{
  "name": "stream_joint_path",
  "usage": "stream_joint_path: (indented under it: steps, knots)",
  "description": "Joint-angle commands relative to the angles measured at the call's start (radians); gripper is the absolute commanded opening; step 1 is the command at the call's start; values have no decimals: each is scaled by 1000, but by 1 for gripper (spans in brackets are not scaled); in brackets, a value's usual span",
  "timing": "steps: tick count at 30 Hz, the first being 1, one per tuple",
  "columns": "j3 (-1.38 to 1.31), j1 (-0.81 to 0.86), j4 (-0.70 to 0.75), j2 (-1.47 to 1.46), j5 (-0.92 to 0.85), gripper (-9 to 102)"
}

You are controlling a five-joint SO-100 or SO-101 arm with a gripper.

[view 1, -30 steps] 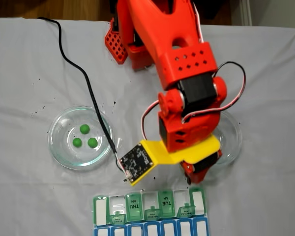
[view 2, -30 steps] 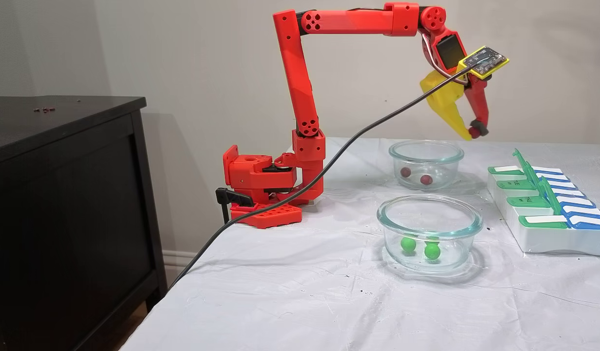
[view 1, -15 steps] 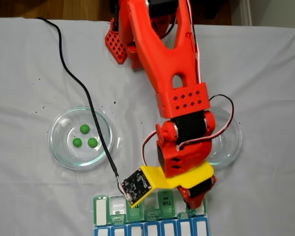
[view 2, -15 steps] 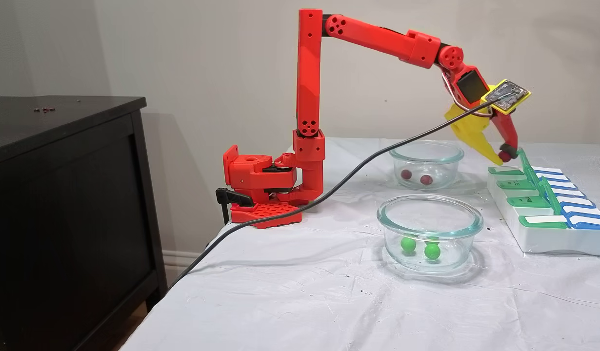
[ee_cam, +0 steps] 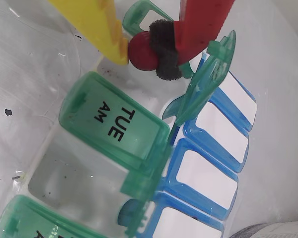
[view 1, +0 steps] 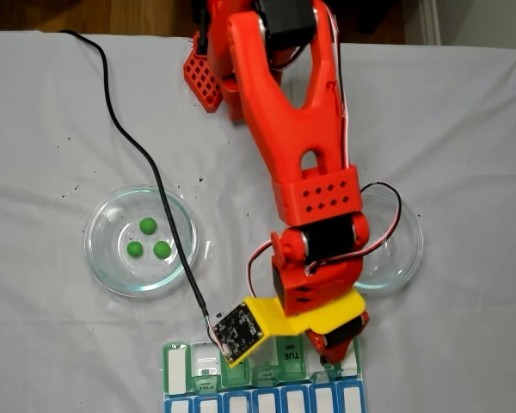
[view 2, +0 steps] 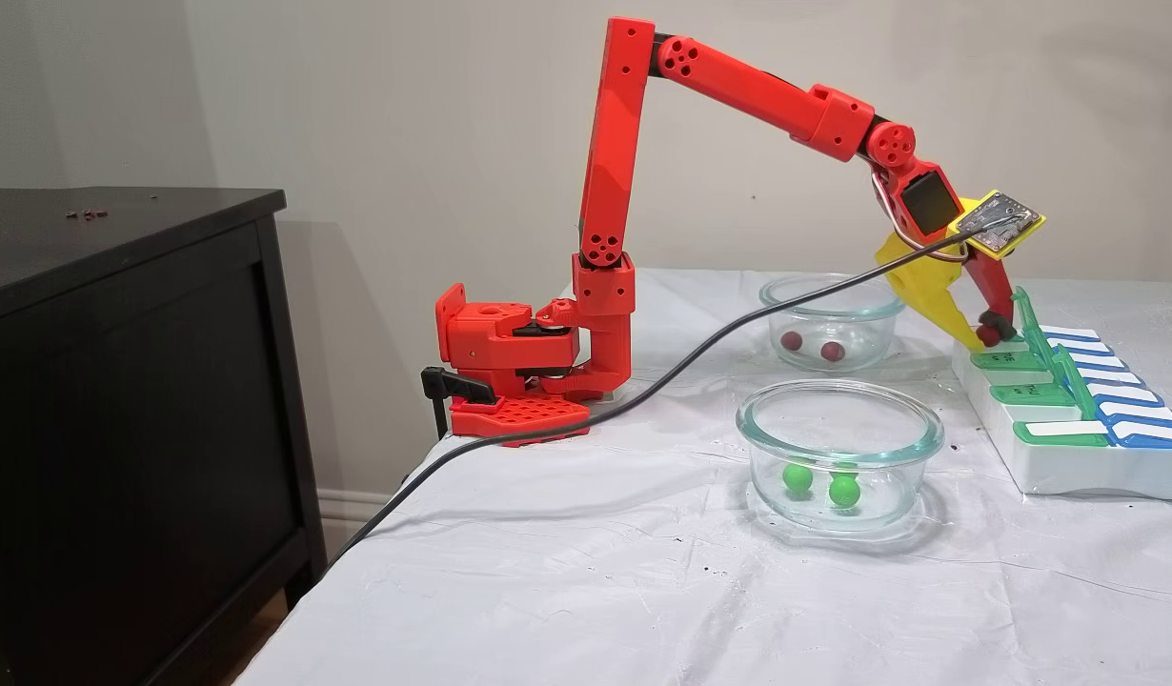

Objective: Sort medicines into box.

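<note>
My gripper (ee_cam: 141, 53) is shut on a dark red medicine ball (ee_cam: 139, 49), pinched between the yellow finger and the red finger's black pad. It hangs just above an open compartment of the box (ee_cam: 114, 121), beside the shut TUE lid. In a fixed view the gripper (view 2: 984, 333) is at the far end of the box (view 2: 1072, 467). Two red medicines (view 2: 792, 340) lie in the far glass dish (view 2: 832, 286). Three green medicines (view 1: 148, 225) lie in the other dish (view 1: 95, 241). In both fixed views some green lids stand upright.
A black cable (view 1: 155, 163) runs from the wrist camera board (view 1: 238, 331) across the table, over the green-ball dish's edge. The arm's red base (view 2: 510, 353) stands at the table's back. A dark cabinet (view 2: 119, 381) stands beside the table. White cloth covers the table.
The arm has stretched forward and lowered, carrying the red ball from above the far dish down to the end of the box. The balls in both dishes have not moved.
</note>
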Motion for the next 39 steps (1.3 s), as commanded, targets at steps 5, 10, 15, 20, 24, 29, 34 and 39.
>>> stream_joint_path:
  steps: [5, 10, 15, 20, 24, 29, 34, 39]
  knots:
    - [-66, 21, -60, 61, -31, 0]
    - [-51, 14, -101, 32, -66, 15]
    - [-37, -2, -48, 72, -100, 18]
    - [-29, -14, 28, 130, -114, 18]
    - [-38, -18, 121, 204, -129, 17]
    - [-57, -2, 218, 336, -179, 8]
    - [-120, 3, 410, 431, -193, 0]
    - [-124, -110, 601, 482, -229, 0]
